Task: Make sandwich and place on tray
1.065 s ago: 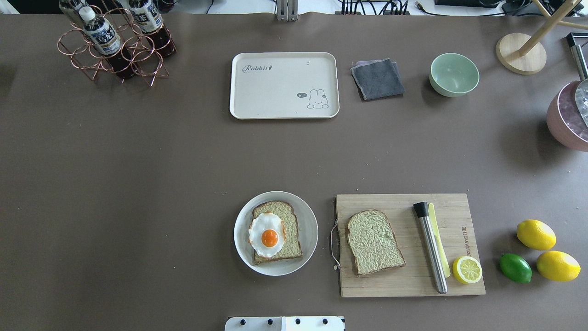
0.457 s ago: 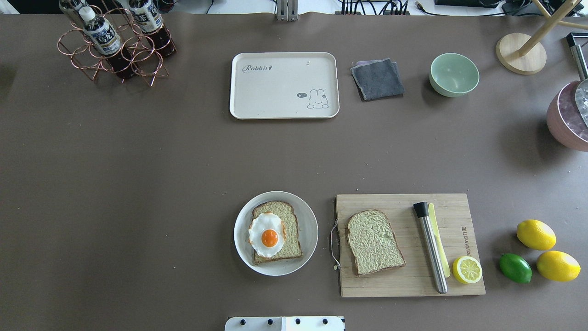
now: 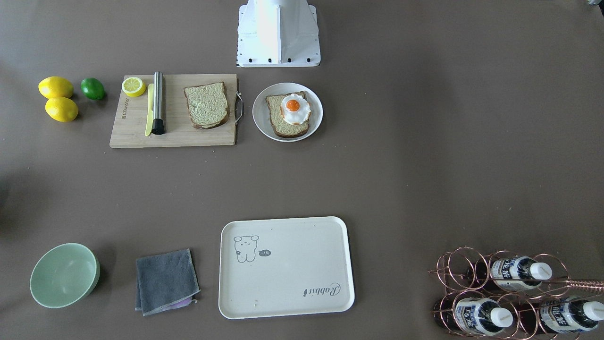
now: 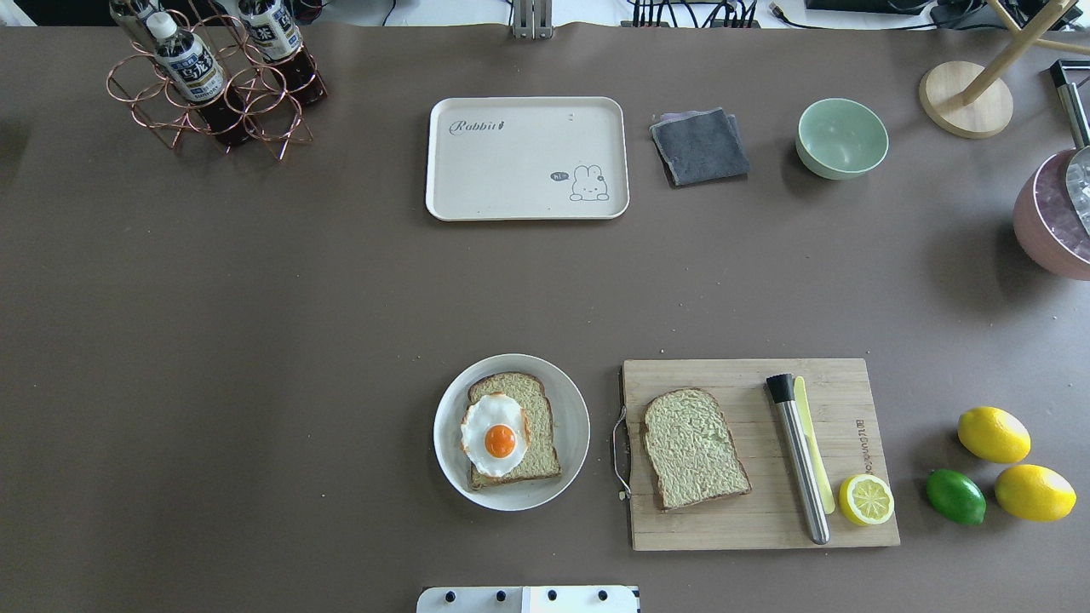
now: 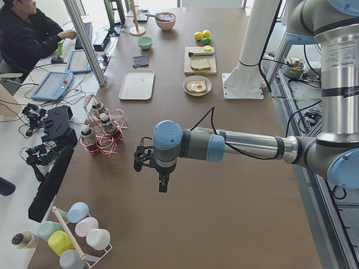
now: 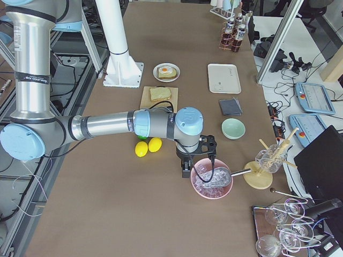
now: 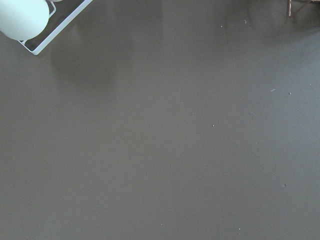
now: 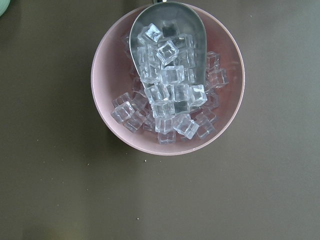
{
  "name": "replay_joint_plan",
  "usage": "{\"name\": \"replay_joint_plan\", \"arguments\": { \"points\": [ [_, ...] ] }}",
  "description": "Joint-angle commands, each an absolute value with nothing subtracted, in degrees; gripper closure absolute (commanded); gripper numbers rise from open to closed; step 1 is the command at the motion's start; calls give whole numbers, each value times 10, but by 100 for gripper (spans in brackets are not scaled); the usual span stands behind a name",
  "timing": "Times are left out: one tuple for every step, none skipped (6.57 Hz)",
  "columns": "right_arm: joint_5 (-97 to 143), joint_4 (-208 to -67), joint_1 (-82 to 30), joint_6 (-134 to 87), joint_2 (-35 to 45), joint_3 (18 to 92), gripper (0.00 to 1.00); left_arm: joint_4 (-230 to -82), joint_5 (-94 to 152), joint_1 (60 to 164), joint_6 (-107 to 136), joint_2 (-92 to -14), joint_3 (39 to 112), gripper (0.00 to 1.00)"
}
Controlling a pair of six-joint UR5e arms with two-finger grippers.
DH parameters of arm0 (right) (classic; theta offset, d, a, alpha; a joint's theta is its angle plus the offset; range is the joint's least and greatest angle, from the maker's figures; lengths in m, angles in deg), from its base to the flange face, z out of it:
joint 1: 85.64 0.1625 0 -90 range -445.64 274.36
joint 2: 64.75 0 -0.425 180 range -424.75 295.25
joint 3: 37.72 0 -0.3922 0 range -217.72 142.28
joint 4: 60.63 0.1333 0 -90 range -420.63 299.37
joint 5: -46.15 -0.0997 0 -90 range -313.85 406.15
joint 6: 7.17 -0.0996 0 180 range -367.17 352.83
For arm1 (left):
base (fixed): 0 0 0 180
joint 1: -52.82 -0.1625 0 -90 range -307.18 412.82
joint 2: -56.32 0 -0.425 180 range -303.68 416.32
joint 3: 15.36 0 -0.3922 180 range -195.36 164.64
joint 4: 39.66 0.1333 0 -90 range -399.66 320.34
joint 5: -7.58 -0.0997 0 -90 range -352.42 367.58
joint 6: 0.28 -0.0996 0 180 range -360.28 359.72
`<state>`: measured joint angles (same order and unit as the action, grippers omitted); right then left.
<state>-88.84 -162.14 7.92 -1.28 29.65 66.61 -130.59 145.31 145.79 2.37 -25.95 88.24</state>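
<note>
One bread slice (image 4: pixel 539 407) with a fried egg (image 4: pixel 494 434) on it lies on a round white plate (image 4: pixel 572 426). The second bread slice (image 4: pixel 694 449) lies bare on the wooden cutting board (image 4: pixel 749 524). The cream tray (image 4: pixel 511 170) sits empty at the far side in the top view, but at the near side in the front view (image 3: pixel 292 264). My left gripper (image 5: pixel 161 182) hangs over bare table at the left end, far from the food. My right gripper (image 6: pixel 186 170) hangs by the pink ice bowl (image 6: pixel 211 182). I cannot tell whether either is open or shut.
A copper bottle rack (image 4: pixel 213 85) stands far left. A grey cloth (image 4: pixel 700 146) and a green bowl (image 4: pixel 841 138) lie right of the tray. A steel tool (image 4: pixel 799 460) and a lemon half (image 4: pixel 866 500) are on the board, with lemons (image 4: pixel 994 434) and a lime (image 4: pixel 955 496) beside it.
</note>
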Motion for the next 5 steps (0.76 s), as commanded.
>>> {"name": "replay_joint_plan", "arguments": {
  "points": [
    [-888,-1621,79,-13,296,665,0,-1305,1453,1458,24,-259,882,2],
    [-888,-1621,79,-13,296,666,0,-1306,1453,1458,24,-259,883,2],
    [-888,-1621,79,-13,296,665,0,-1305,1453,1457,26,-259,885,2],
    [-888,-1621,79,-13,297,665,0,-1306,1454,1458,25,-259,888,2],
    [-888,-1621,79,-13,297,665,0,-1306,1454,1457,24,-259,888,2]
  ]
}}
